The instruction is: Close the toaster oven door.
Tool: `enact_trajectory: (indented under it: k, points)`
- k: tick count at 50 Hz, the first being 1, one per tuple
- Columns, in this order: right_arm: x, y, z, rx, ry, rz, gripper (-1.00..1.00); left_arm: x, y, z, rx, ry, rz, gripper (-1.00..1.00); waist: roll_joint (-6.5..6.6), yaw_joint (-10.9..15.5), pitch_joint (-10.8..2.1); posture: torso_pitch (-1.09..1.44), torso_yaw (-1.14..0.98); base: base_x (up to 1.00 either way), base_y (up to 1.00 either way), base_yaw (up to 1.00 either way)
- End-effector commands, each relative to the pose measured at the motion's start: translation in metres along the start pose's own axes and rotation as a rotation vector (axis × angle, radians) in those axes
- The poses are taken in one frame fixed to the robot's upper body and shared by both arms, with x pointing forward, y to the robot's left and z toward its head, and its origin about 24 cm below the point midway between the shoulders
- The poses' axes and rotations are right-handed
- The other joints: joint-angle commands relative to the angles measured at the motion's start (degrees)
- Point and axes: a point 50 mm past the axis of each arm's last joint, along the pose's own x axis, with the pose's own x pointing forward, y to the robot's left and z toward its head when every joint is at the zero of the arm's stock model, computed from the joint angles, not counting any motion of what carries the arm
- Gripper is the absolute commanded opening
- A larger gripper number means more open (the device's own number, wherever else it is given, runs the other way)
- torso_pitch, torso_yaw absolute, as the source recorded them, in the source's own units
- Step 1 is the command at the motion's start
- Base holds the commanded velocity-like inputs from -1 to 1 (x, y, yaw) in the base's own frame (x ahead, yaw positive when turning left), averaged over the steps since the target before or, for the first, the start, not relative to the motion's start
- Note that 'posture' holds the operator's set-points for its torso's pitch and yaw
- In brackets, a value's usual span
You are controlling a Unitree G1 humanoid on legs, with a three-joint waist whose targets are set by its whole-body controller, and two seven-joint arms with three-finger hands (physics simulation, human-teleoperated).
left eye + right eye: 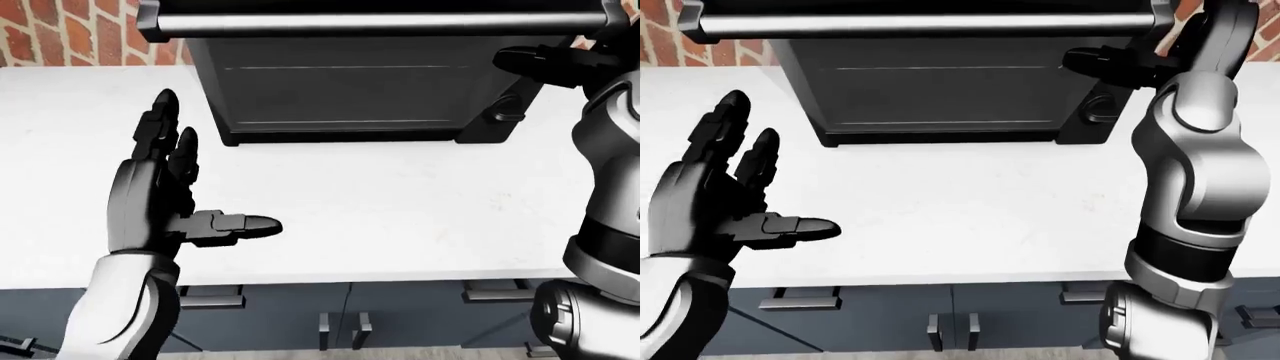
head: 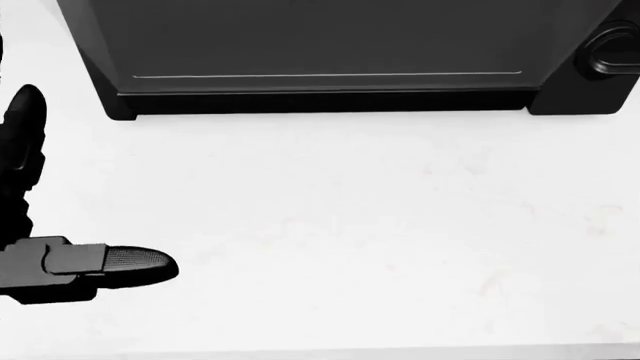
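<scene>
The toaster oven sits at the top of the white bench. The left hand hovers with fingers spread, empty; the right hand, beside the door handle, grips nothing.

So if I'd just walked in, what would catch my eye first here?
Probably the big black toaster oven at the top of the left-eye view, its door hanging open with the silver handle bar across the top. Then the robot's left hand, fingers spread open above the white counter, and its right hand raised beside the oven.
</scene>
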Motion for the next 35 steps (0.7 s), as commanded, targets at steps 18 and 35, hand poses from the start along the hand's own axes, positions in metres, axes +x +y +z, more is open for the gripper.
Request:
enact_trajectory:
  k: [18, 35]
  points:
    - [-0.001, -0.007, 0.026, 0.038, -0.107, -0.048, 1.0, 0.007, -0.029, 0.006, 0.018, -0.043, -0.112, 1.0, -0.68, 0.1, -1.46, 0.0, 0.0, 0.0, 0.0, 0.0]
    - [-0.001, -0.009, 0.024, 0.038, -0.103, -0.054, 1.0, 0.025, -0.058, 0.016, 0.009, -0.052, -0.199, 1.0, -1.36, 0.2, -1.44, 0.0, 0.0, 0.0, 0.0, 0.0]
